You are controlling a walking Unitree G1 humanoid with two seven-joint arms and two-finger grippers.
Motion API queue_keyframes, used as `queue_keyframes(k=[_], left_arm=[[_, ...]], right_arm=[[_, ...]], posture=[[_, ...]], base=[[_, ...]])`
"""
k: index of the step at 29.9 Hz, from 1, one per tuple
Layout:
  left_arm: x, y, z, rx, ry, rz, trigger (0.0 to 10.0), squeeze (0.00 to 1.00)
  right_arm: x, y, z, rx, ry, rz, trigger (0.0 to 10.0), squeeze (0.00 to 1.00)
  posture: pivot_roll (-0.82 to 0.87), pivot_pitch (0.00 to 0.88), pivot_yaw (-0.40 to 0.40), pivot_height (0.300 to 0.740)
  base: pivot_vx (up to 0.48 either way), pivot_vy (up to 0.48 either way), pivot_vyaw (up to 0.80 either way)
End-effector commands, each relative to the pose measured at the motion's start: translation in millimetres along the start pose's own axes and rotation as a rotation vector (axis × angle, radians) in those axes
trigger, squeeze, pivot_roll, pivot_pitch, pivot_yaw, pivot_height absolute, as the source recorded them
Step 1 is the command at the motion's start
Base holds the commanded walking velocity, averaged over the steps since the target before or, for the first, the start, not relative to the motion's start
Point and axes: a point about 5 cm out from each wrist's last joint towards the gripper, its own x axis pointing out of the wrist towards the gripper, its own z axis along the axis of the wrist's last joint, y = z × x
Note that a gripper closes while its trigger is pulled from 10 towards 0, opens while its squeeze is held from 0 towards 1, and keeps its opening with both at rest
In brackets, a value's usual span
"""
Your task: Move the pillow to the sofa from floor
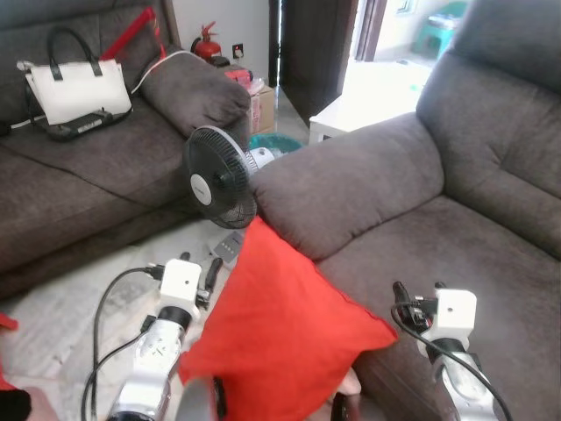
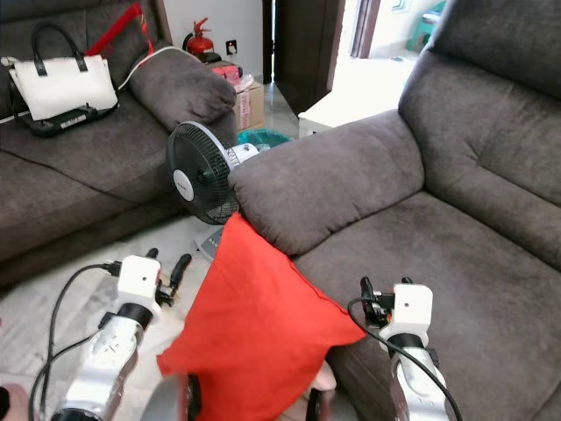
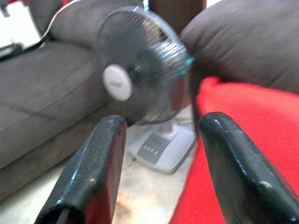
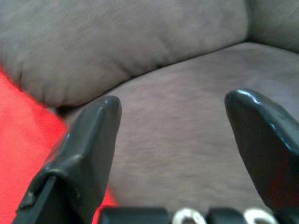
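Two arms in frame, pillow (image 1: 285,329) between them. Left eye view: red pillow stands on edge, top corner leaning against the sofa (image 1: 456,254) armrest, one corner overlapping the front edge of the seat, the bulk hanging off toward the floor (image 1: 70,307). Lower edge is cut off by the frame, so whether it rests on the floor cannot be told. Left gripper (image 1: 197,272) sits beside the pillow's left edge; right gripper (image 1: 419,294) sits over the seat, just off the pillow's right corner. A fan (image 1: 219,180) stands on the floor just behind the pillow.

Right eye view: same layout; a handbag (image 2: 61,88) lies on the far couch (image 2: 105,167), well apart.

Left wrist view: jaws spread wide, nothing between them; red fabric beside one finger (image 3: 240,172), fan ahead.

Right wrist view: jaws spread, nothing held; seat cushion ahead, red at the side past one finger (image 4: 86,154).

Judgement: partway at best. Pillow is against the sofa, not on it. Left to do: grip it, lift it clear, set it flat on the seat.
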Motion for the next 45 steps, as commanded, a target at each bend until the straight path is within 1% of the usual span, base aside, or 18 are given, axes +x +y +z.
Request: queue_keyframes(k=[1,4,5,6,9,12,20,21,25,26,28,32,33,34,35,37,40,45], left_arm=[[-2.2,0.0,-5,-0.005,0.028,0.007,10.0,0.0],[-2.1,0.6,-5,-0.005,0.03,0.007,10.0,0.0],[-2.1,0.6,-5,-0.005,0.03,0.007,10.0,0.0],[-2.0,0.3,-6,-0.005,0.033,0.005,10.0,0.0],[-2.5,0.0,-6,-0.005,0.035,0.003,10.0,0.0],[-4.0,1.3,-8,-0.012,0.041,0.012,10.0,0.0],[-5.5,2.5,-10,-0.037,0.054,0.034,10.0,0.0],[-5.7,2.6,-10,-0.037,0.054,0.034,10.0,0.0],[-6.7,2.4,-11,-0.042,0.055,0.036,10.0,0.0],[-6.7,2.4,-11,-0.042,0.055,0.036,10.0,0.0],[-7.4,4.4,-11,-0.07,0.058,0.056,10.0,0.0],[-10.8,7.4,-14,-0.067,0.066,0.063,10.0,0.0],[-10.8,7.4,-14,-0.067,0.066,0.063,10.0,0.0],[-12.3,8.2,-15,-0.067,0.07,0.067,10.0,0.0],[-12.9,8.4,-16,-0.067,0.072,0.068,10.0,0.0],[-12.9,8.2,-16,-0.068,0.074,0.072,10.0,0.0],[-14.1,7.6,-17,-0.069,0.076,0.072,10.0,0.0],[-15.2,6.2,-17,-0.073,0.078,0.075,10.0,0.0]], right_arm=[[-0.9,-1.0,-4,-0.013,0.03,0.004,10.0,0.0],[-0.8,-1.4,-12,-0.007,0.087,0.01,10.0,0.0],[-0.8,-1.4,-12,-0.007,0.087,0.01,10.0,0.0],[-0.8,-1.3,-16,0.042,0.117,0.01,10.0,0.0],[-0.7,-4.3,-21,0.078,0.145,-0.005,10.0,0.0],[1.1,-7.2,-28,0.13,0.202,-0.011,10.0,0.0],[7.6,-7.0,-39,0.337,0.317,0.0,10.0,0.0],[8.5,-6.9,-39,0.367,0.32,0.004,10.0,1.0],[16.3,-5.4,-33,0.523,0.311,0.052,10.0,1.0],[16.3,-5.4,-33,0.523,0.311,0.052,10.0,1.0],[20.0,-1.0,-27,0.556,0.296,0.117,10.0,1.0],[23.5,0.1,-25,0.588,0.305,0.147,10.0,1.0],[23.5,0.1,-25,0.588,0.305,0.147,10.0,1.0],[23.3,1.2,-26,0.559,0.32,0.163,10.0,1.0],[23.1,1.2,-27,0.551,0.328,0.168,10.0,0.02],[22.5,-0.2,-30,0.545,0.346,0.158,10.0,0.0],[20.5,0.1,-33,0.541,0.363,0.15,10.0,0.0],[19.3,7.5,-38,0.568,0.391,0.168,10.0,0.0]], posture=[[0.12,0.0,-0.048,0.56],[0.12,0.0,-0.047,0.56],[0.12,0.0,-0.047,0.56],[0.12,0.0,-0.05,0.56],[0.12,0.0,-0.053,0.56],[0.13,0.0,-0.062,0.56],[0.14,0.0,-0.078,0.56],[0.14,0.0,-0.08,0.56],[0.15,0.0,-0.089,0.56],[0.15,0.0,-0.089,0.56],[0.15,0.0,-0.097,0.56],[0.16,0.0,-0.105,0.56],[0.16,0.0,-0.105,0.56],[0.16,0.0,-0.11,0.56],[0.16,0.0,-0.112,0.56],[0.17,0.0,-0.117,0.56],[0.17,0.0,-0.119,0.56],[0.18,0.0,-0.125,0.56]], base=[[0.0,0.0,0.0],[0.0,0.0,0.0],[0.0,0.0,0.0],[0.0,0.0,0.0],[0.0,0.0,0.0],[0.0,0.0,0.0],[0.0,0.0,0.0],[0.0,0.0,0.0],[0.0,0.0,0.0],[0.0,0.0,0.0],[0.0,0.0,0.0],[0.0,0.0,0.0],[0.0,0.0,0.0],[0.0,0.0,0.0],[0.0,0.0,0.0],[0.0,0.0,0.0],[0.0,0.0,0.0],[0.0,0.0,0.0]])
